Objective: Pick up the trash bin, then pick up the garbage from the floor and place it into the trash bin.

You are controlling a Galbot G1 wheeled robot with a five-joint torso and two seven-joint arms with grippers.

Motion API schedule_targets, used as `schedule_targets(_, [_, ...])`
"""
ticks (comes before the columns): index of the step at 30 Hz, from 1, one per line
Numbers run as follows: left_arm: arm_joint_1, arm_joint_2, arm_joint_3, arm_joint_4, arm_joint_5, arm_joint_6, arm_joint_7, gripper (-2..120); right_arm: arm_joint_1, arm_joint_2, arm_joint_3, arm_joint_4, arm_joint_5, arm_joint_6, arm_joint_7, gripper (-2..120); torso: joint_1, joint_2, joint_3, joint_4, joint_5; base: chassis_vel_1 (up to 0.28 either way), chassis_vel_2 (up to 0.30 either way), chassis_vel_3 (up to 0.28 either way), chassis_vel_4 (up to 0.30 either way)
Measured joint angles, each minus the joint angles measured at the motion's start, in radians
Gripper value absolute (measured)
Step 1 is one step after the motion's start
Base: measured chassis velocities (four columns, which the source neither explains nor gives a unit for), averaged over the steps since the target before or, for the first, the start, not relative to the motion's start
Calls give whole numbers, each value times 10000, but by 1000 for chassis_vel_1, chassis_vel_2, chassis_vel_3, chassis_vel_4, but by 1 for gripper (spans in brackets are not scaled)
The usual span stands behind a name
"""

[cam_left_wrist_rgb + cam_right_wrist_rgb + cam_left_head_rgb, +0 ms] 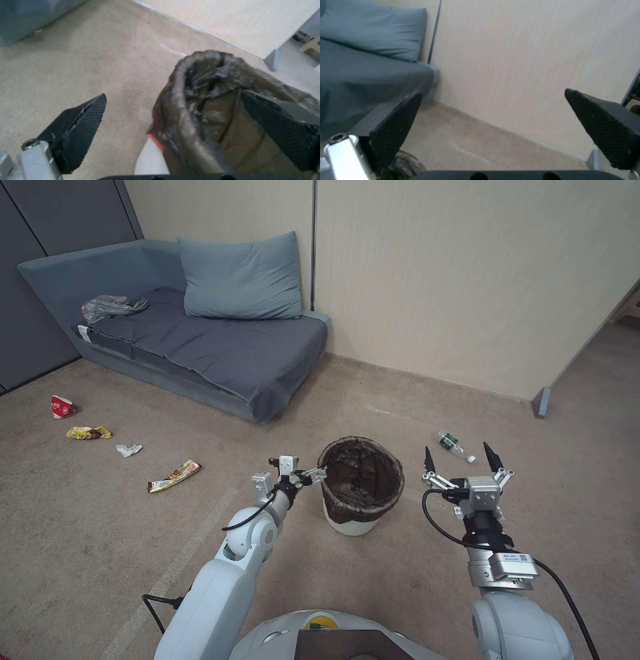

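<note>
Brown-black liner rim of the trash bin [361,483] sits between the spread left hand [173,117] fingers, positioned for lifting; right hand [462,459] hovers spread, empty.

A blue-grey sofa [200,340] with a pillow [241,277] sits at ten o'clock on beige carpet [87,527], against cream panelled walls [467,273].

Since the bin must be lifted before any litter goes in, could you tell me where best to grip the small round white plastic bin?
Grip the small round white plastic bin at its rim, on the robot's left side. It stands upright and open-topped, and its dark bag folds over a thin wall. The open left gripper already straddles that wall, one finger inside, the other outside. The open right gripper hangs apart.
</note>
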Motion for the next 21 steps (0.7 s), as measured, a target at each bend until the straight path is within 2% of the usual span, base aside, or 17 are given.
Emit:
schedule_targets(15, [-102, -218, -17, 378, 11, 141, -105, 97, -2, 0, -5, -3, -26, 13, -7, 100, 0, 0, 0, -2, 0, 0, 0, 0, 0])
schedule_targets(21, [-104, -311, 57, 819, 73, 159, -22, 93, -4, 0, -10, -3, -35, 19, -11, 100, 0, 0, 1, -1, -1, 0, 0, 0, 0])
